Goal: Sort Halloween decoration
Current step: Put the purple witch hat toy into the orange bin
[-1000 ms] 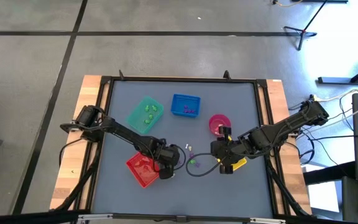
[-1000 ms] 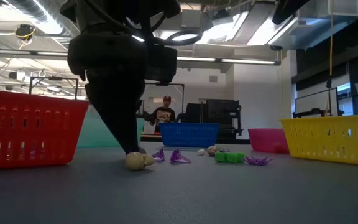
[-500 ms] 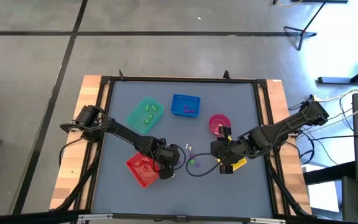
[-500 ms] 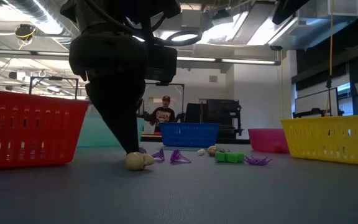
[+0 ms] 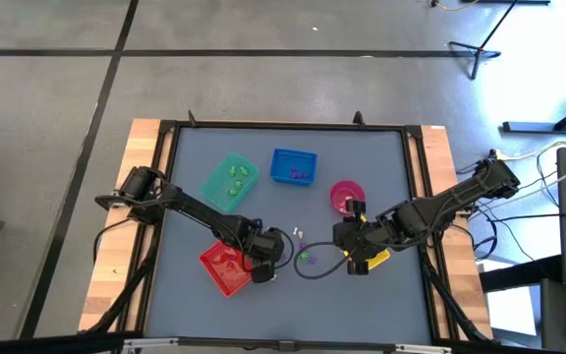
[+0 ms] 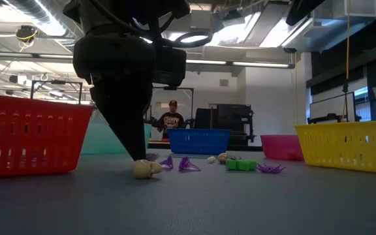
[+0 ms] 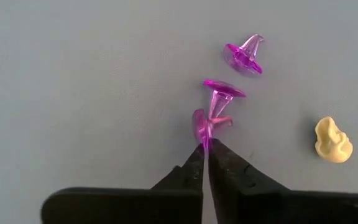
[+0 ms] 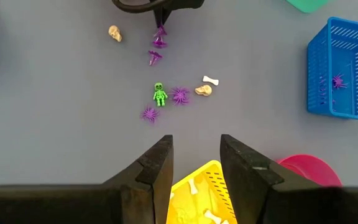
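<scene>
My left arm stretches across the counter (image 5: 381, 157), its tool (image 7: 205, 148) tip-down beside the red tray (image 5: 222, 267), pinched on a purple witch hat (image 7: 202, 126). My right tool (image 8: 195, 158) hangs over the yellow tray (image 8: 197, 186), fingers apart, holding nothing. Two more hats (image 7: 224, 93) and a skull (image 7: 333, 140) lie nearby.
</scene>
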